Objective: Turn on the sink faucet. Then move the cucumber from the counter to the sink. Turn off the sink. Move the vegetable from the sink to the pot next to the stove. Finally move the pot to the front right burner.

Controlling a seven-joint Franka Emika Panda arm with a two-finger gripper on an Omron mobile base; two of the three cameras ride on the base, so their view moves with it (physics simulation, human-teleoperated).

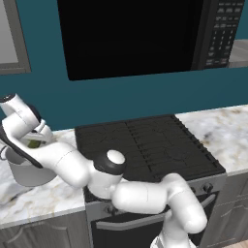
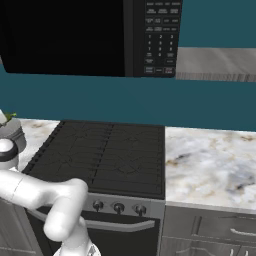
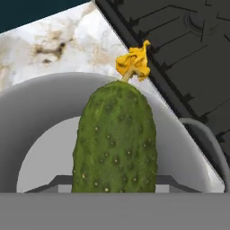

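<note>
From the hand view the cucumber (image 3: 115, 141) looms large with its yellow flower tip, hanging over the open pot (image 3: 40, 117); the left base view adds the pot (image 1: 26, 172) standing on the counter (image 1: 43, 201) just beside the stove (image 1: 145, 143), whose grates lie bare. The gripper (image 1: 35, 140) hovers over the pot, clamped on the cucumber (image 1: 34, 144).

My white arm reaches left over the marble tabletop (image 1: 43, 201). My end effector (image 1: 35, 141) sits above the round light-grey metal pot (image 1: 26, 175), gripping a small dark-green cucumber (image 1: 34, 144). The black cooktop stove (image 1: 145, 145) lies beside the pot.
</note>
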